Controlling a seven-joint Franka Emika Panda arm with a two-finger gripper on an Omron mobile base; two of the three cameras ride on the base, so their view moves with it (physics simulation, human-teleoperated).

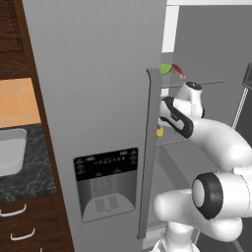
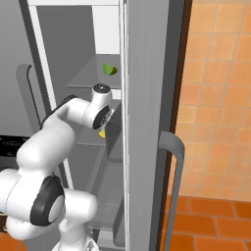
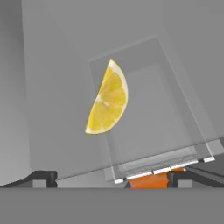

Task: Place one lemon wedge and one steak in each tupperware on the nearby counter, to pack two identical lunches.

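Counter [image 1: 29, 172] with tupperware [image 1: 11, 150] far left; fridge door [image 1: 98, 98] with dispenser [image 1: 106, 184]; arm reaching into open fridge; lemon wedge [image 3: 108, 98] on grey shelf [image 3: 52, 109], centred ahead of jaws [image 3: 111, 178], untouched; jaws spread wide, holding nothing; second greenish wedge [image 2: 110, 69] on higher shelf.

No legible text, brand, number or sign is present. The only lettering-like marks are on the black rectangular control panel [image 1: 105, 164] of the dispenser set into the grey brushed-metal refrigerator door [image 1: 93, 74]: two rows of small pale marks resembling button captions and icons, too small and blurred to read. The white robot arm [image 2: 59, 127], the dark brown wooden cabinets [image 1: 24, 221] and the orange tiled wall [image 2: 215, 98] carry no markings.
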